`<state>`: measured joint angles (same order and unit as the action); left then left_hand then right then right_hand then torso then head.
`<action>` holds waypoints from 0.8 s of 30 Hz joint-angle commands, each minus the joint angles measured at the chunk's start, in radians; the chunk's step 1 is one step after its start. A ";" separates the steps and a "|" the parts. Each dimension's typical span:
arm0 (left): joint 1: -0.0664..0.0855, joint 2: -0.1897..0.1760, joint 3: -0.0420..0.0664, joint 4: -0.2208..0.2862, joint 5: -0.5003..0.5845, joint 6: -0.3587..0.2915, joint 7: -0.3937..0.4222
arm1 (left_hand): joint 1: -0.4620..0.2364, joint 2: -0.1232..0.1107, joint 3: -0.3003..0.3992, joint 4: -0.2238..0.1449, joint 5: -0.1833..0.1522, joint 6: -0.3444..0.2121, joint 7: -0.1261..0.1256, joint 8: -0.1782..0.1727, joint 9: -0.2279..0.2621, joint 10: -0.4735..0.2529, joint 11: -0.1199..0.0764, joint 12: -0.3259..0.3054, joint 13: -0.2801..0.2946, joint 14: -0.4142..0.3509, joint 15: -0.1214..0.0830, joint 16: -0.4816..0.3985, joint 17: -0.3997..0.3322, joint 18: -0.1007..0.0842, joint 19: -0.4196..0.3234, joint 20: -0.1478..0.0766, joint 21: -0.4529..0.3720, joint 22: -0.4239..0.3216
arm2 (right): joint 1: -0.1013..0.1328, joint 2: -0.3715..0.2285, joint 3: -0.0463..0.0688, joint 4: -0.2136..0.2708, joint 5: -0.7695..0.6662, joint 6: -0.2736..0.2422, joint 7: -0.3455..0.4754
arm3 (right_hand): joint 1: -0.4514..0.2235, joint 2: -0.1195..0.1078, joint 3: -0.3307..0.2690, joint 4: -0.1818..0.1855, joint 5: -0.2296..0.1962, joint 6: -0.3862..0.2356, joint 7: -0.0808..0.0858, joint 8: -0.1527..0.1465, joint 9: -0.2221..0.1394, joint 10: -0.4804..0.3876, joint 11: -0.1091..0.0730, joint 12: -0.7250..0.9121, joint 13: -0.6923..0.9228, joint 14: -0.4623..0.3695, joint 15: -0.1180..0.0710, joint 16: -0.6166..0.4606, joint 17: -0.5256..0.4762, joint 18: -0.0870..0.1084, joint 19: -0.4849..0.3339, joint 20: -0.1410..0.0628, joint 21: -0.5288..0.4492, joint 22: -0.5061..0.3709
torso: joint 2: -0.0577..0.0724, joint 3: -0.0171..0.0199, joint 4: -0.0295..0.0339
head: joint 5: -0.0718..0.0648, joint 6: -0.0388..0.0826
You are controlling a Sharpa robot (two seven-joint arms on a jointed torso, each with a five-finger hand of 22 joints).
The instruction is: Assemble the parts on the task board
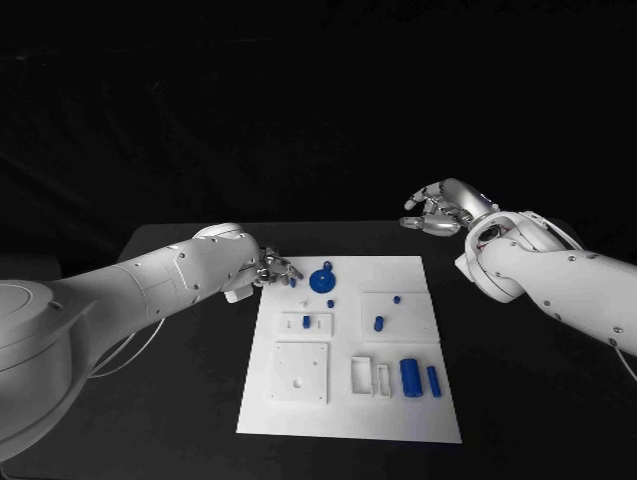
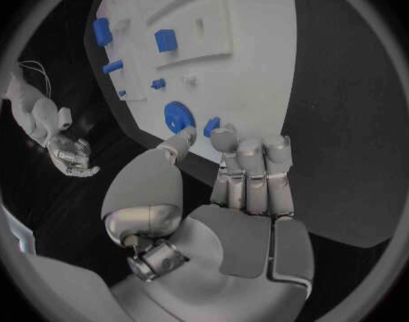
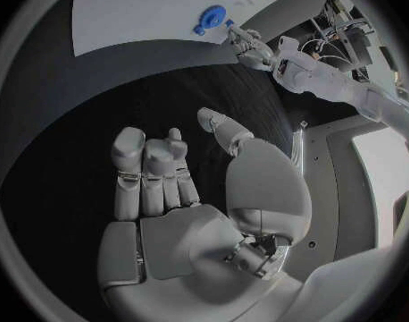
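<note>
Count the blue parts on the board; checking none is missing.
9: one piece beside the left hand, the gear, a small piece behind it, four small pieces in the middle, two cylinders at the near end; others may be hidden.

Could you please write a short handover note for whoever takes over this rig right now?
Left hand: at the far left corner of the task board, fingers by the blue gear, holding nothing that I can see.
Right hand: raised off the board, beyond its far right corner, fingers curled, nothing in it.
Two blue cylinders lie at the near right, small blue pieces mid-board.
Assembly apparently still left.
</note>
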<state>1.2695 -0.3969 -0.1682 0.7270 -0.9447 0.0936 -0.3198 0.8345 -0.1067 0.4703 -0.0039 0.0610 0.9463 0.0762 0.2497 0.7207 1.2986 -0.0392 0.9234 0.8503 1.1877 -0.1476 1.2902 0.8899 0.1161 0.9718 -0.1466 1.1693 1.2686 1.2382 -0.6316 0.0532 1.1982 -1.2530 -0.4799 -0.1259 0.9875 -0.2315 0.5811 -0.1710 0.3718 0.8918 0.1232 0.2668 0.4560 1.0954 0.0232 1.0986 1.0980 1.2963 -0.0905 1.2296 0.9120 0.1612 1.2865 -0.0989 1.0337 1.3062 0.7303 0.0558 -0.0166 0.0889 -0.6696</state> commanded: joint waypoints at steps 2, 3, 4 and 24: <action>-0.003 0.004 -0.001 -0.004 0.016 0.019 0.012 | 0.005 0.026 -0.003 -0.008 -0.003 -0.007 0.001 -0.006 -0.002 -0.004 0.002 0.002 0.002 -0.006 0.002 0.000 0.002 0.017 -0.009 -0.090 0.001 0.002 | 0.000 0.001 0.000 0.001 -0.004 0.009 0.006 | 0.000 0.013 -0.003 0.002 0.006 -0.006 0.014 0.004 0.001 -0.008 -0.001 0.005 -0.001 0.003 0.002 -0.004 0.001 0.101 0.003 -0.006 -0.005 0.001 | 0.000 0.0006 -0.0002 | 0.000 0.000; -0.003 0.004 -0.001 -0.005 0.017 0.021 0.013 | 0.010 0.035 -0.003 -0.013 -0.003 -0.007 0.001 -0.006 -0.002 -0.005 0.002 0.002 0.002 -0.006 0.002 0.000 0.002 0.017 -0.009 -0.090 0.001 0.002 | 0.000 0.001 0.000 0.001 -0.004 0.009 0.006 | 0.000 0.013 -0.003 0.002 0.006 -0.006 0.014 0.004 0.001 -0.008 -0.001 0.006 -0.001 0.003 0.002 -0.004 0.001 0.101 0.003 -0.006 -0.005 0.001 | 0.000 0.0004 0.0001 | 0.000 0.000; -0.003 0.004 -0.001 -0.005 0.018 0.022 0.013 | 0.013 0.040 -0.004 -0.016 -0.003 -0.006 0.001 -0.006 -0.002 -0.005 0.002 0.002 0.002 -0.006 0.003 0.000 0.002 0.017 -0.010 -0.090 0.001 0.002 | 0.000 0.001 0.000 0.001 -0.004 0.009 0.006 | 0.000 0.013 -0.003 0.002 0.006 -0.006 0.014 0.004 0.001 -0.008 -0.001 0.006 -0.002 0.003 0.002 -0.004 0.001 0.101 0.003 -0.006 -0.005 0.001 | 0.000 0.0002 0.0002 | 0.000 0.001; -0.004 0.010 -0.001 -0.008 0.026 0.043 0.021 | 0.070 0.108 -0.005 -0.104 0.003 0.013 0.000 -0.003 -0.002 -0.003 0.001 0.000 -0.001 -0.007 0.002 -0.002 0.004 0.012 -0.013 -0.087 0.000 0.008 | 0.000 0.003 0.000 0.000 -0.004 0.014 0.006 | 0.001 0.014 -0.003 0.002 0.006 -0.006 0.014 0.005 0.002 -0.007 -0.001 0.006 -0.002 0.003 0.002 -0.004 0.002 0.101 0.004 -0.007 -0.005 0.002 | 0.000 -0.0002 0.0005 | 0.000 -0.001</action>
<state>1.2689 -0.3888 -0.1682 0.7195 -0.9258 0.1141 -0.3064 0.9079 -0.0077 0.4662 -0.1042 0.0610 0.9537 0.0762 0.2521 0.7196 1.2990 -0.0396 0.9234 0.8501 1.1877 -0.1475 1.2902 0.8923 0.1144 0.9684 -0.1429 1.1693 1.2755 1.2382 -0.6291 0.0532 1.1974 -1.2530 -0.4780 -0.1262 0.9914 -0.2276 0.5811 -0.1710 0.3718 0.8936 0.1251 0.2668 0.4559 1.0954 0.0232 1.0986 1.0973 1.2963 -0.0905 1.2296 0.9118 0.1610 1.2898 -0.1017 1.0337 1.3069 0.7305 0.0555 -0.0159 0.0888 -0.6703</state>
